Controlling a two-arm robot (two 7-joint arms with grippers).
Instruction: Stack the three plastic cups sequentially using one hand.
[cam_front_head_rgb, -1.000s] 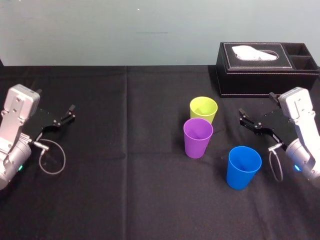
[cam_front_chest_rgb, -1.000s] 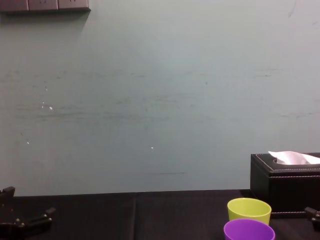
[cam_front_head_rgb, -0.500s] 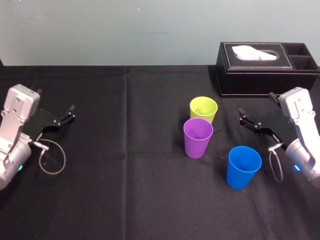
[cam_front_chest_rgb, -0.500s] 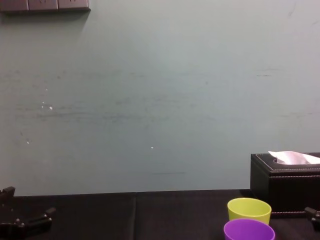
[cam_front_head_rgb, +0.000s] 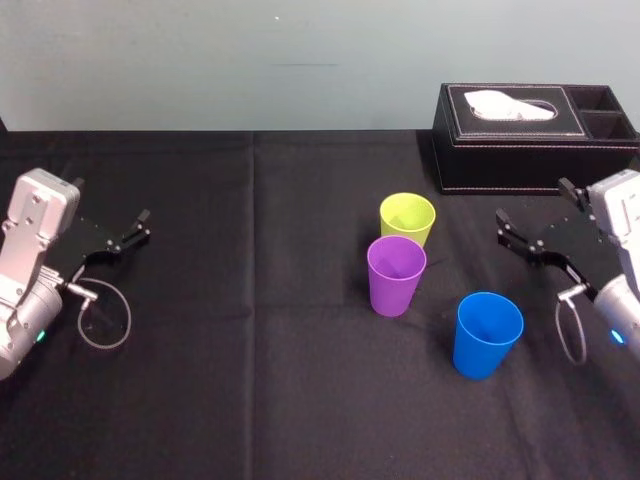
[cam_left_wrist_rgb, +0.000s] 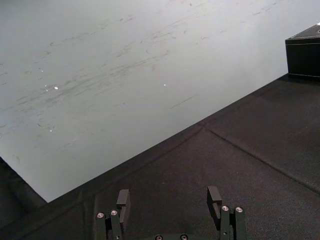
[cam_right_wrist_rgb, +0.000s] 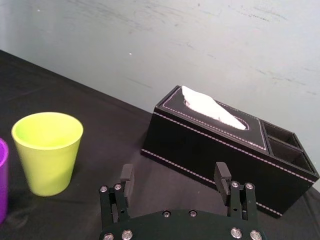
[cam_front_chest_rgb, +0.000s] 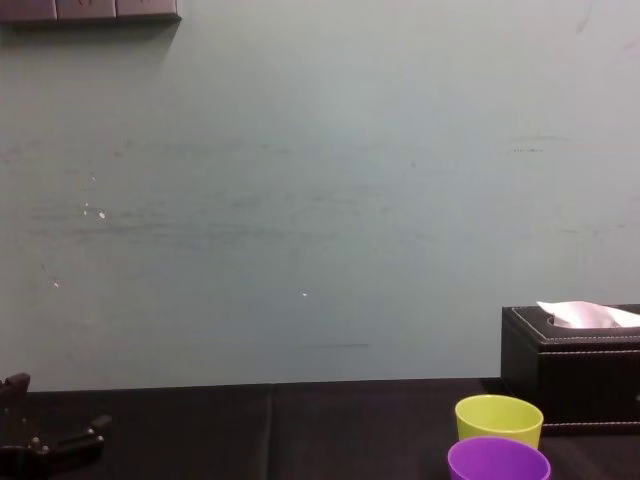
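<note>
Three plastic cups stand upright and apart on the black cloth. The yellow-green cup (cam_front_head_rgb: 407, 219) (cam_right_wrist_rgb: 47, 150) (cam_front_chest_rgb: 498, 420) is farthest back. Just in front of it is the purple cup (cam_front_head_rgb: 396, 275) (cam_front_chest_rgb: 497, 461). The blue cup (cam_front_head_rgb: 487, 334) stands nearer me, to the right. My right gripper (cam_front_head_rgb: 533, 202) (cam_right_wrist_rgb: 174, 174) hovers open and empty right of the cups, beside the tissue box and behind the blue cup. My left gripper (cam_front_head_rgb: 110, 200) (cam_left_wrist_rgb: 168, 197) rests open and empty at the far left.
A black tissue box (cam_front_head_rgb: 535, 135) (cam_right_wrist_rgb: 230, 145) (cam_front_chest_rgb: 570, 365) with a white tissue stands at the back right, close behind the right gripper. A plain wall rises behind the table. Black cloth (cam_front_head_rgb: 250, 330) stretches bare between the left arm and the cups.
My right gripper has drawn away to the right and slightly back from the cups, still open. The cups and the left arm have not moved.
</note>
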